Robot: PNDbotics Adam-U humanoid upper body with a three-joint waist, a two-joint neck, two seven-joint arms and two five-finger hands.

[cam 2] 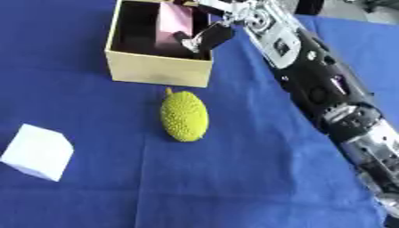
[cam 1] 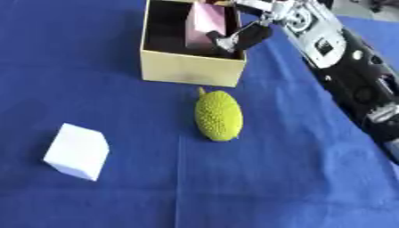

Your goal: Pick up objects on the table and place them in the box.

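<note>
One robot hand (cam 1: 248, 36) is open beside pink block (cam 1: 205, 23).

We see a blue cloth (cam 1: 93, 58) covering the whole table, slightly wrinkled, with a faint fold line running down toward the near edge. A strip of pale floor (cam 2: 382, 13) shows top right.

Deep blue fabric tablecloth (cam 1: 93, 67) fills nearly whole view, matte, slightly wrinkled. Faint straight crease in cloth (cam 1: 178, 178) runs from cloth's middle toward its near edge. Lighting even and soft over cloth; short dim shadows only. Beyond cloth's far right corner, sliver of pale grey floor (cam 2: 382, 15), dark indistinct shapes on it at far edge. No walls or windows shown past cloth.
</note>
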